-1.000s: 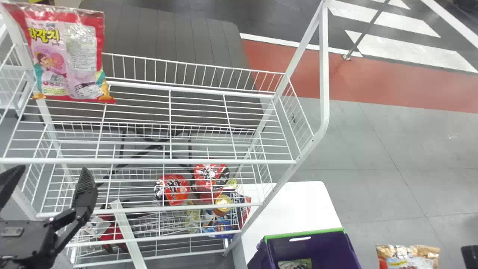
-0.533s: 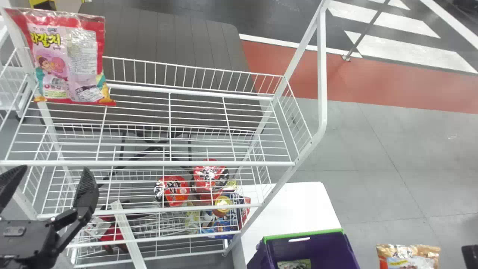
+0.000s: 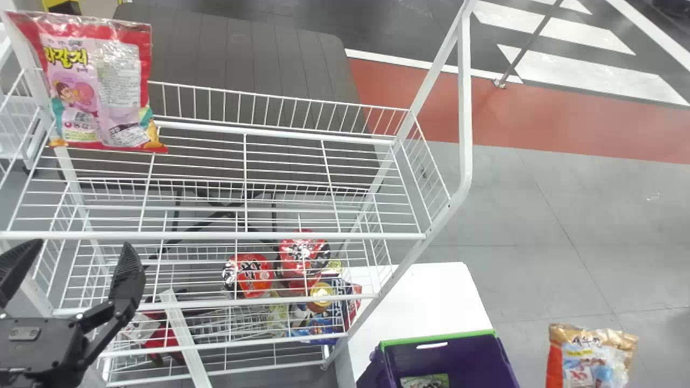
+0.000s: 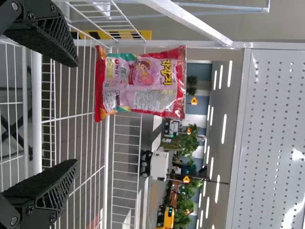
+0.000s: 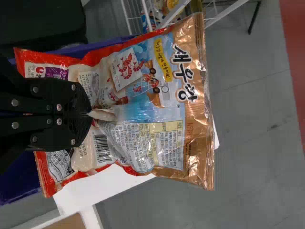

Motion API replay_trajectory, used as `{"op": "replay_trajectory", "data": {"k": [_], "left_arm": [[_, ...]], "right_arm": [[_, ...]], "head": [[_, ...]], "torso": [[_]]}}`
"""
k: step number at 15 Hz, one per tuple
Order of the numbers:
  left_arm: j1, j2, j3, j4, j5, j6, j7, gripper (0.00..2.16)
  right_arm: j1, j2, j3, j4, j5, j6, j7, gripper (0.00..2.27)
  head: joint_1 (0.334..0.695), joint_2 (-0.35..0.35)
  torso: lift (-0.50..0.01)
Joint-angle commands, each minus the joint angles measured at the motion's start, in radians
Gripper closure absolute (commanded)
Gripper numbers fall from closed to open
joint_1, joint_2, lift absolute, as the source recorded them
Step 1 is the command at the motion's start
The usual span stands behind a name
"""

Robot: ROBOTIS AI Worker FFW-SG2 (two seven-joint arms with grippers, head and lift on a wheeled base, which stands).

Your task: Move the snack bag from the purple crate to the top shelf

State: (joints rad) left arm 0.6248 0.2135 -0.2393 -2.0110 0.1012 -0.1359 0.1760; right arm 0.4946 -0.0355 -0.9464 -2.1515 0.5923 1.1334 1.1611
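Right gripper [image 5: 89,114], clamped on the red lower part of one snack bag [image 5: 157,95], its gold end pointing away from the fingers; to this gripper's left, one purple crate [image 3: 458,353] with green rim, a packet [image 3: 424,380] inside; beyond the crate, one white worktop [image 3: 426,291]. Left gripper [image 3: 81,245], fingers apart, before the left end of the white wire rack [image 3: 226,235]; beyond it, one pink-and-red bag [image 3: 121,81], upright on the top shelf.
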Motion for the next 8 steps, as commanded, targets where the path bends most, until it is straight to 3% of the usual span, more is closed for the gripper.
{"op": "replay_trajectory", "data": {"k": [1, 8], "left_arm": [[0.001, 0.001, 0.000, 0.000, 0.000, -0.006, 0.000, 0.10], [0.004, 0.003, -0.002, 0.000, 0.000, -0.009, 0.000, 0.10]], "right_arm": [[0.016, 0.036, 0.001, -0.150, -0.006, 0.072, 0.000, 2.13], [0.024, 0.036, 0.064, -0.446, -0.032, 0.351, 0.049, 2.13]], "head": [[0.695, -0.350], [0.695, -0.350]], "torso": [[0.000], [0.000]]}}
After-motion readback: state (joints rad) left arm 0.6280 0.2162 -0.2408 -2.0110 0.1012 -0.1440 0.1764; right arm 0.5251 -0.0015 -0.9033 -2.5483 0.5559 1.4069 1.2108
